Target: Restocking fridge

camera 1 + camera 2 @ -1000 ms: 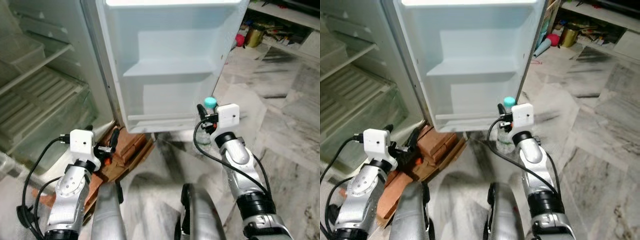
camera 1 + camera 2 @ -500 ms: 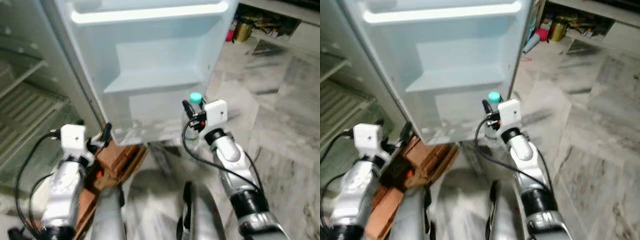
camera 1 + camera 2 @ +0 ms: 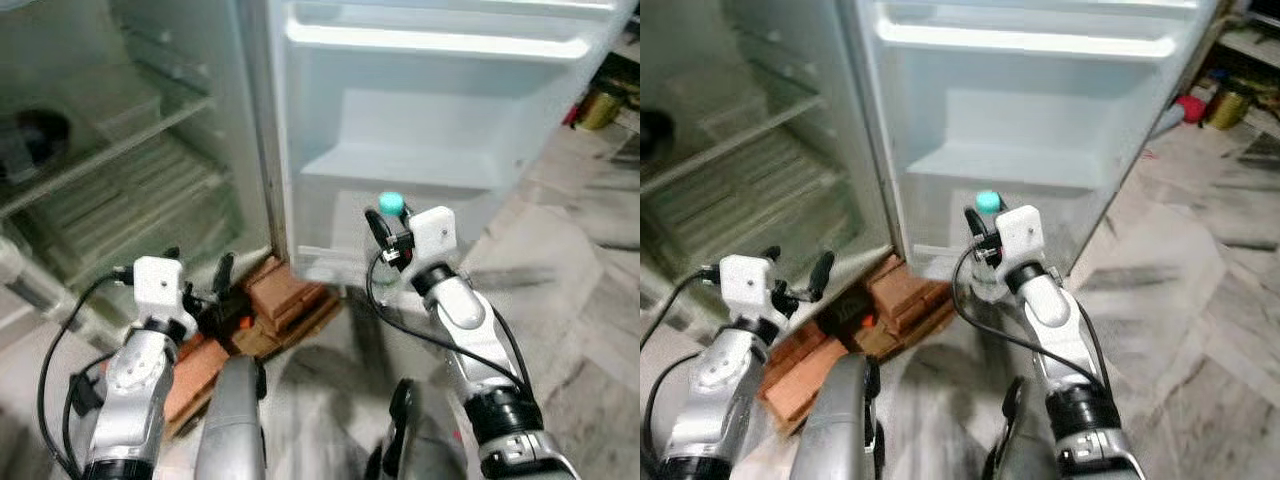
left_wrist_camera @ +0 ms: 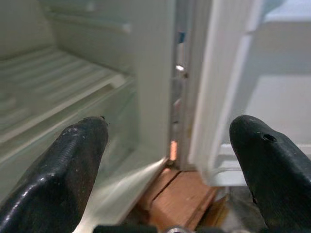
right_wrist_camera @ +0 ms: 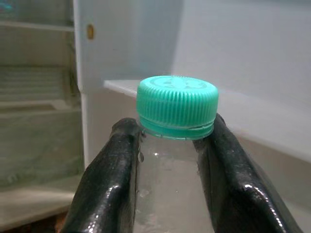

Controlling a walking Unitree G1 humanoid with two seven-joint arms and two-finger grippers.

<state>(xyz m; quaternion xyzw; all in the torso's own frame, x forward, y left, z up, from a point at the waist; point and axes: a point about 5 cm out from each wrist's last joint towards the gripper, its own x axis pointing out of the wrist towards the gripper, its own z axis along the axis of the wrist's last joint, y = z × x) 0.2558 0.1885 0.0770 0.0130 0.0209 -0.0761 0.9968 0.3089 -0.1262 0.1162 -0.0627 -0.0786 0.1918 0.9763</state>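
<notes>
On the left, the left gripper (image 3: pixel 222 290) hangs low with its jaws wide and empty, near the bricks (image 3: pixel 285 305) under the fridge (image 3: pixel 150 150). To the right, the right gripper (image 5: pixel 167 160) clamps a clear bottle (image 5: pixel 170 189) just under its green cap (image 5: pixel 177 107), in front of the open door's shelf (image 3: pixel 420 170). That neck grip could let the bottle swing and clip the shelf lip.

Home kitchen: open fridge (image 3: pixel 150 130) propped on bricks (image 3: pixel 290 300), marble floor (image 3: pixel 580 290), cluttered shelf (background) (image 3: pixel 1230 95).
</notes>
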